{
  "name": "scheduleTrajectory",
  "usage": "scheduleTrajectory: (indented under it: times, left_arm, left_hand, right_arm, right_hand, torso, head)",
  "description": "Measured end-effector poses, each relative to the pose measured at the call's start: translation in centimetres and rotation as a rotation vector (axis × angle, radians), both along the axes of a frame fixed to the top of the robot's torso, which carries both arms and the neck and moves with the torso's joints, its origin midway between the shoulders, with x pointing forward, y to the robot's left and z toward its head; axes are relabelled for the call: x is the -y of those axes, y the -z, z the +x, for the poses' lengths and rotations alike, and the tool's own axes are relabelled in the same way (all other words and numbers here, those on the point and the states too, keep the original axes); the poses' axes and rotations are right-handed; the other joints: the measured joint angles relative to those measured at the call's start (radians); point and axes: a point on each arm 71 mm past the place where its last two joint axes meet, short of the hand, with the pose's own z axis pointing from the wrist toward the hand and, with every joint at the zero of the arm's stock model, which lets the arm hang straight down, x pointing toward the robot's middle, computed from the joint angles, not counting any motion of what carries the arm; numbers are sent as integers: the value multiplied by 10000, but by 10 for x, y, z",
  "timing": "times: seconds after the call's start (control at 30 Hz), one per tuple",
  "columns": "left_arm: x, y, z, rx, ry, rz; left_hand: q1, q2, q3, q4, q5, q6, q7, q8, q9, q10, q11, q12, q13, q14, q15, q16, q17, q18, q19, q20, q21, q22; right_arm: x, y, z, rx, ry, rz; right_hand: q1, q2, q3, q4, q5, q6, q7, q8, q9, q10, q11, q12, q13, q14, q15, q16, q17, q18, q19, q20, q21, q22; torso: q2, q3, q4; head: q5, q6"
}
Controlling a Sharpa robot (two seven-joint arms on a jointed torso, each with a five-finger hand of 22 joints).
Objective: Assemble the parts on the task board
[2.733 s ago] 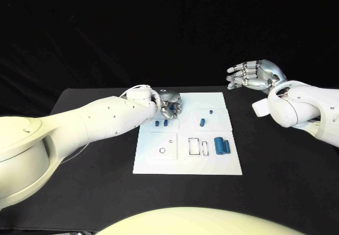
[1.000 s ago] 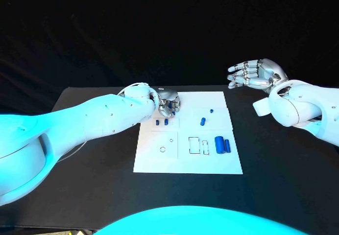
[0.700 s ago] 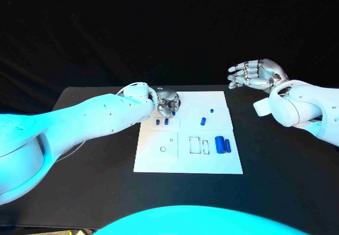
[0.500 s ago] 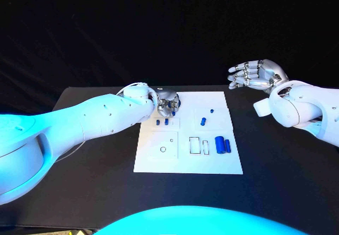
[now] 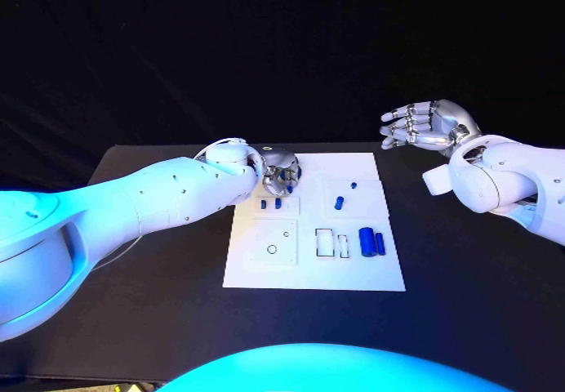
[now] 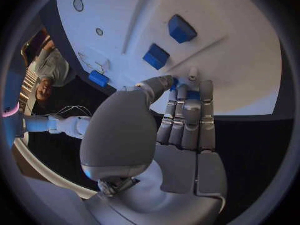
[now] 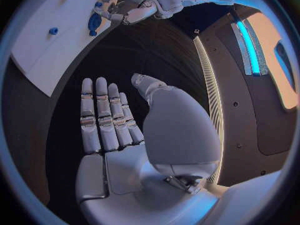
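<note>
Matte black table; left hand [image 5: 280, 170] pinches a small blue part [image 6: 177, 83]; right hand [image 5: 426, 124] spread, unladen.

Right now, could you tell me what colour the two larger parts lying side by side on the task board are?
Blue: the two larger parts show best in the head view.

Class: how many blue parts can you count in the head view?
7. Two beside the left hand, one part in its fingertips, two on the board's far right, two side by side near its right edge. The hand may hide others.
</note>
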Motion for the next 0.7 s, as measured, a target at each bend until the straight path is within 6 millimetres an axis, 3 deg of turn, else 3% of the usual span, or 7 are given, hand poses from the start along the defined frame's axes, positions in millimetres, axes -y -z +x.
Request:
scheduleTrajectory:
  times: [0.17, 0.33, 0.57, 0.7]
  left_arm:
    - [0, 0, 0, 26, 46, -76]
    - [0, 1, -1, 58, 52, -129]
    - [0, 1, -1, 83, 38, -155]
    - [0, 1, -1, 87, 48, -162]
  left_hand:
    - [-107, 107, 1, 1, 0, 152, 65, 0, 125, 74, 68, -1, 0, 96, -58, 3, 90, 0, 94, -93, 117, 95]
    - [-29, 188, 1, 1, 0, 415, 82, 2, 192, 305, -143, -94, -10, 230, -198, 79, 285, 0, 441, -178, 349, 226]
    - [15, 248, 1, 0, 0, 659, 32, 2, 262, 489, -162, -234, -26, 489, -309, 193, 538, -2, 644, -252, 621, 482]
    - [99, 333, 1, -1, 0, 744, 15, 2, 311, 1053, -269, -322, -20, 775, -384, 195, 831, -5, 712, -322, 886, 646]
  right_arm:
    - [0, 0, 0, -2, -6, 1]
    - [0, 0, 0, -4, -10, 1]
    - [0, 0, 0, -5, -15, 1]
    - [-1, 0, 0, -6, -17, 2]
  right_hand:
    - [0, 0, 0, 0, 0, 1, -1, 0, 0, 2, 2, 0, 0, 0, 0, 0, 0, 0, 0, 0, 0, -5]
    - [0, 0, 0, 0, 0, 11, -11, 0, 0, 49, -19, 0, -1, 0, 0, 0, 0, 0, 0, 0, 0, -30]
    - [0, 0, 0, 0, 0, 13, -11, 0, -1, 51, -19, 0, -1, 1, 0, 0, 0, 0, 0, 0, 0, -32]
    - [0, 0, 0, 0, 0, 13, -11, 0, 0, 51, -19, 0, -1, 1, 0, 0, 0, 0, 0, 0, 0, -32]
  torso:
    - [0, 2, -1]
    - [0, 4, -1]
    - [0, 4, -1]
    - [1, 4, -1]
  head:
    - [11, -5]
    - [12, -8]
    - [12, -10]
    - [6, -10]
